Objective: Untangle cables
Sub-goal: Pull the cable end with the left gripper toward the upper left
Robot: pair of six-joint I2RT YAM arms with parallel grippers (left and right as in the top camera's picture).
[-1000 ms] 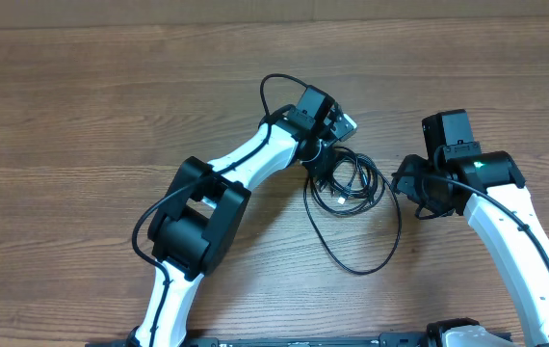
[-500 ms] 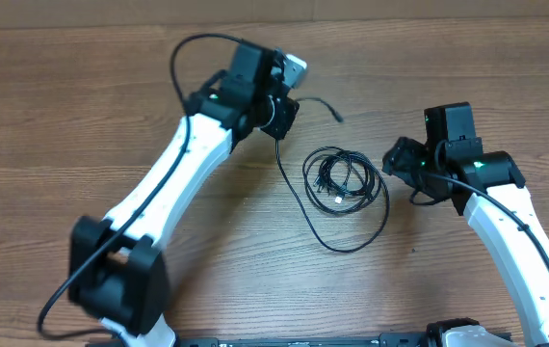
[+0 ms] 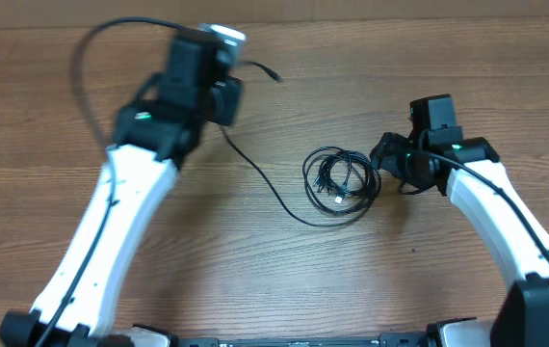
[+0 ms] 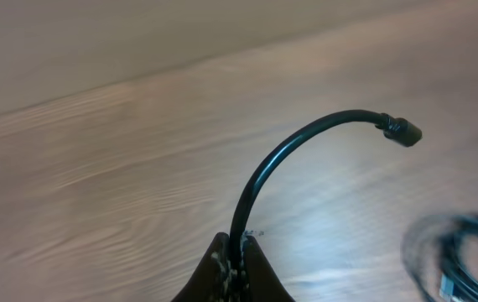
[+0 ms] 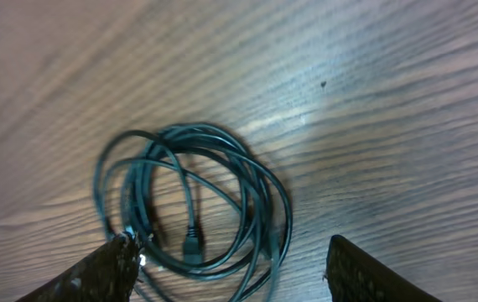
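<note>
Bundle: loose round bundle of thin black cables (image 3: 342, 180), flat on the brown wooden tabletop (image 3: 448, 58), a bit right of the middle; seen up close from the right wrist (image 5: 193, 201), loops lying over each other.
Long one: single thin black cable (image 3: 255, 169), running from the near side of the bundle up and left, toward the far left part of the tabletop, into the left gripper (image 3: 224, 96).
Plug: small black plug (image 4: 402, 132) at the tip of a short curved bit that sticks out past the left gripper; in the view from above (image 3: 276, 75), near the far edge.
Left fingers: pinched tight on the single thin black cable (image 4: 235, 252), with the curved bit rising from between them.
Right gripper: black, just right of the bundle (image 3: 390, 159), pointing at it.
Right fingers: spread wide (image 5: 231, 268), holding nothing; one finger seen at the rim of the bundle, touching or not, cannot tell.
</note>
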